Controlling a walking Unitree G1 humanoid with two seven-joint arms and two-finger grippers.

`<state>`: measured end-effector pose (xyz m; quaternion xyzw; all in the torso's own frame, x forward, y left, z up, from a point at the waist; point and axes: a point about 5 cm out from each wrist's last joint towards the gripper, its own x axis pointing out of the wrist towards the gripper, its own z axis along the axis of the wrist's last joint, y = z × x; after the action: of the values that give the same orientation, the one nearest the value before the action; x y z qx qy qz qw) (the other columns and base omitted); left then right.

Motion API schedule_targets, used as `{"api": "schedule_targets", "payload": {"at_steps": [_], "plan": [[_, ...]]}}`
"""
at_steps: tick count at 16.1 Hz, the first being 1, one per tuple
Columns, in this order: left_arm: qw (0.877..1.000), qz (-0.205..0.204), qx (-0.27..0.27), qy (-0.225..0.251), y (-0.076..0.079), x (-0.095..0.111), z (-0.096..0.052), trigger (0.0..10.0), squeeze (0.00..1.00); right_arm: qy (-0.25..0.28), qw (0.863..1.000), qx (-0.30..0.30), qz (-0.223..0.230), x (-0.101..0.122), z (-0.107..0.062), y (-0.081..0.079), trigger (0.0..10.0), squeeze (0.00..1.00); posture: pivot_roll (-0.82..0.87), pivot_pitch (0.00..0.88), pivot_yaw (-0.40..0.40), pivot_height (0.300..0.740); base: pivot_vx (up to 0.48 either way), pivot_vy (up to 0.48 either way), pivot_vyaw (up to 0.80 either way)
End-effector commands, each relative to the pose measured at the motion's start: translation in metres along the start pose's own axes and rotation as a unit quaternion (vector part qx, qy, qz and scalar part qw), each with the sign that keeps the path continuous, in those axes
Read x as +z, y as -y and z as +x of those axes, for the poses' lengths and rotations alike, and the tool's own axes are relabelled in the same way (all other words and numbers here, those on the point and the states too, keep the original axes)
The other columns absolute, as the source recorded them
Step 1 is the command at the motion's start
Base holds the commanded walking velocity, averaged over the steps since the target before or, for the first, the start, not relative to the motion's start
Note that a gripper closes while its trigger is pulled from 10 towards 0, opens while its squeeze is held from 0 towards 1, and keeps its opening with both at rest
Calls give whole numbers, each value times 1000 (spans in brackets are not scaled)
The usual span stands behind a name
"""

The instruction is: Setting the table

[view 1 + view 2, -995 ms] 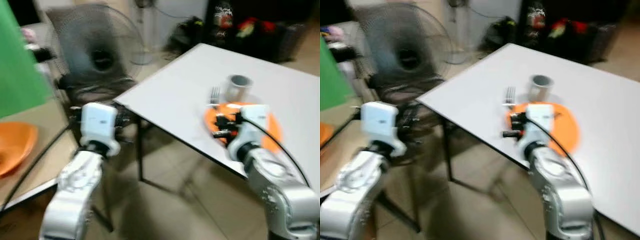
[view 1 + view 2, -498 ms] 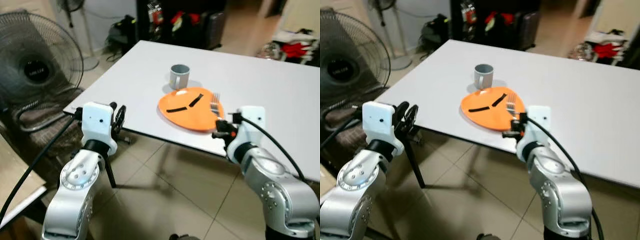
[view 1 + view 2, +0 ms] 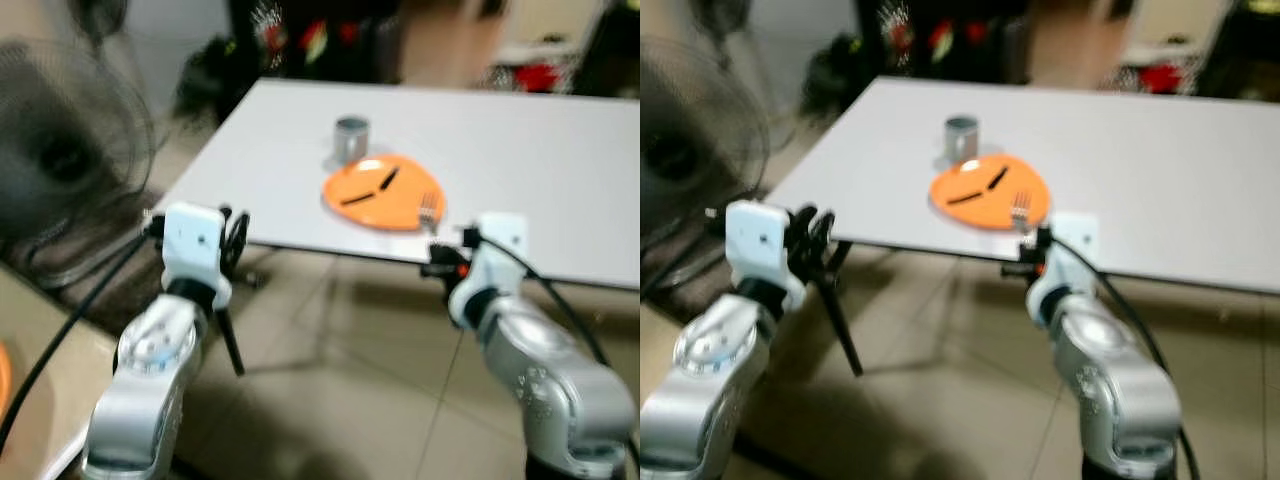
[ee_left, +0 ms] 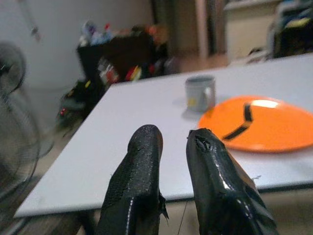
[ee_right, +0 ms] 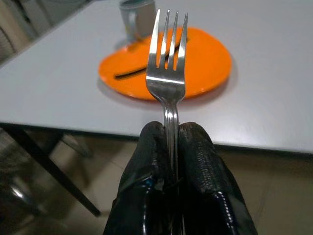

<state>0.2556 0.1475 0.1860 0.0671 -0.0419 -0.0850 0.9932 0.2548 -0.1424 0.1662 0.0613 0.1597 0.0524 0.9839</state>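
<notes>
Steel fork [image 5: 167, 73] was pinched by its handle between the right hand's [image 5: 170, 134] two black fingers, tines pointing up and out toward the counter [image 3: 520, 140]. From the head camera the fork sat just off the near edge of the white counter, right in front of the orange plate [image 3: 383, 193], so it was held in the air and not on the counter. That plate had two dark strips on it, couldn't make out what they were. Grey mug [image 3: 351, 138] stood just behind the plate, on its far side, close to touching it.

Left hand [image 4: 171, 142] was held up off to the left, short of the counter's near corner, fingers a narrow gap apart with nothing between them.

Further out, a big floor fan [image 3: 60, 160] stood at the far left, and there was a blurry pile of dark and red stuff [image 3: 300, 40] past the counter's far edge. Tiled floor [image 3: 330, 400] underneath. Head views were pretty smeared.
</notes>
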Motion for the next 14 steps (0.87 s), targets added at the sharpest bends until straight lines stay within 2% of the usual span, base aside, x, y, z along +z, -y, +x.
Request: {"api": "schedule_targets", "payload": {"at_steps": [1, 4, 14], "plan": [[1000, -16, 19, -2, -7, -1, -3, 10000, 0, 7, 1000, 16, -12, 5, 2, -6, 10000, 0, -79, 0, 18, 740, 0, 0, 0], [1000, -8, 16, -11, -10, -4, -4, 10000, 0, 19, 999, 19, -33, 6, 7, -6, 10000, 0, -74, 0, 14, 740, 0, 0, 0], [1000, -11, -7, -9, -10, -3, -3, 10000, 0, 37, 997, 34, -61, 11, 18, -11, 10000, 0, -71, 0, 24, 740, 331, 0, 0]]}}
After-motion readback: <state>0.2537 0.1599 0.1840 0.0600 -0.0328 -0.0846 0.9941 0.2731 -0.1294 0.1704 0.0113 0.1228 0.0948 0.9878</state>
